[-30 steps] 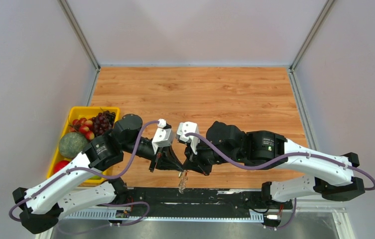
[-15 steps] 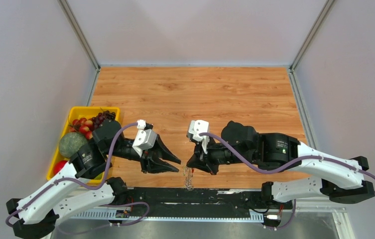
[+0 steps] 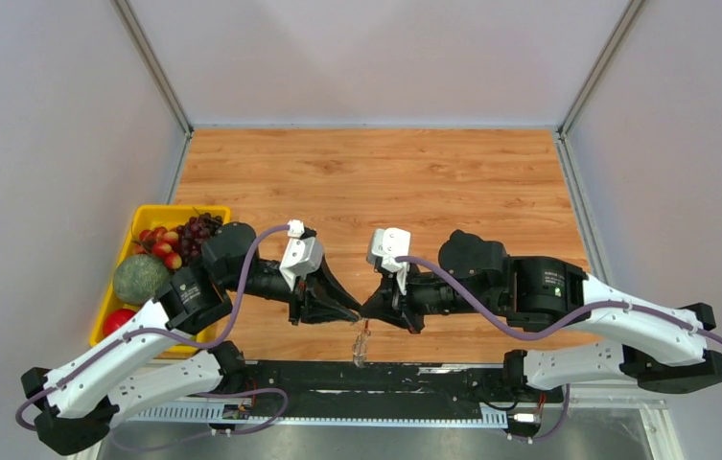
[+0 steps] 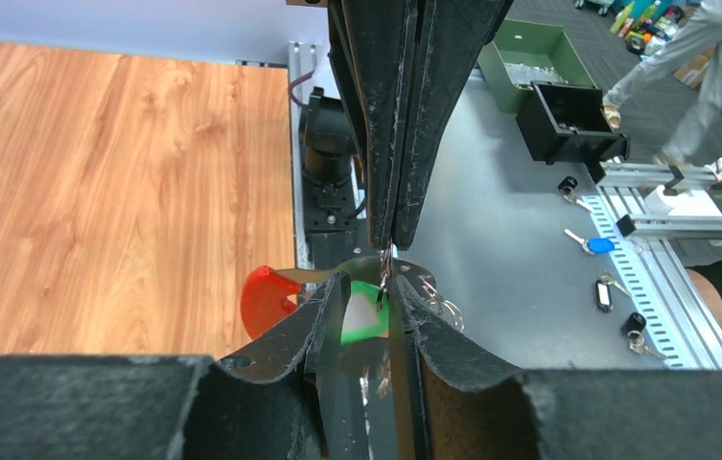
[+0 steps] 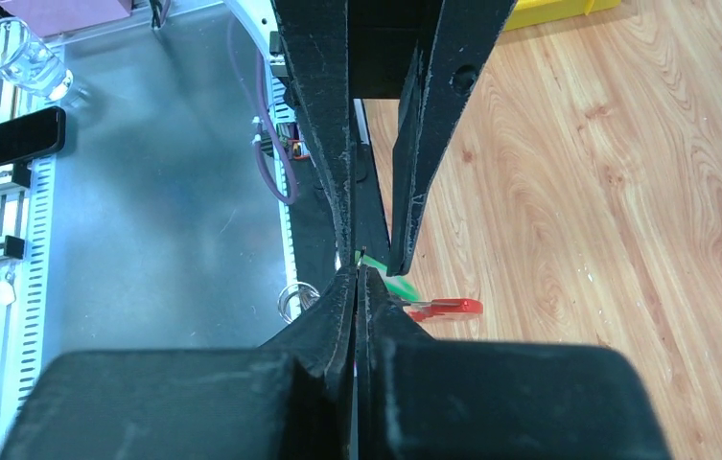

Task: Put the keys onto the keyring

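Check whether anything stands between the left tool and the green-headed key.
Nothing visible does. The green-headed key sits in the gap between the parted jaws of the left tool; whether they touch it cannot be told. The right tool, shut on the keyring, meets it tip to tip from the opposite side, not across the path.

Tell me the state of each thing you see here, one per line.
Left end effector: open, straddling the key's green head.
Right end effector: shut on the keyring.
Key: inside the left end effector; threaded or not, can't tell.
Keyring: pinched, red part sticking out.
Bin: holds fruit.
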Robot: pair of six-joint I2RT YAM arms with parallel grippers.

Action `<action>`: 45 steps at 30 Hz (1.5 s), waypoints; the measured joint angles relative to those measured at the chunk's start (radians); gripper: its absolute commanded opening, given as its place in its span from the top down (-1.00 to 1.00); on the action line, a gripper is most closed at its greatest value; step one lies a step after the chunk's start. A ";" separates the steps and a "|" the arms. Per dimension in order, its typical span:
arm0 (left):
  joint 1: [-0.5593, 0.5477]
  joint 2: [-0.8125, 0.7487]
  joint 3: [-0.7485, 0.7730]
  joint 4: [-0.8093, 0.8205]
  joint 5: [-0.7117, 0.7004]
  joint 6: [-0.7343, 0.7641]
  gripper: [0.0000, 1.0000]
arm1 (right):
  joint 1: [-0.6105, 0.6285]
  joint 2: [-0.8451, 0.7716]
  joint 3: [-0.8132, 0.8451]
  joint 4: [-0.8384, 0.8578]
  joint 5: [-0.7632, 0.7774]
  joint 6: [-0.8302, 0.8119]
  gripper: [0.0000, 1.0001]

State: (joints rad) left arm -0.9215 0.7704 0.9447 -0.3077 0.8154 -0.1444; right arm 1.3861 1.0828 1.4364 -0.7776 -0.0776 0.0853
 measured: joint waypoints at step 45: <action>0.000 0.011 0.000 0.043 0.026 -0.014 0.60 | 0.060 -0.175 -0.261 0.362 0.107 -0.203 1.00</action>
State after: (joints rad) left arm -0.9215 0.7811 0.9447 -0.2646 0.8413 -0.1581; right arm 1.4460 0.9077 1.1751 -0.4156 0.0296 -0.1177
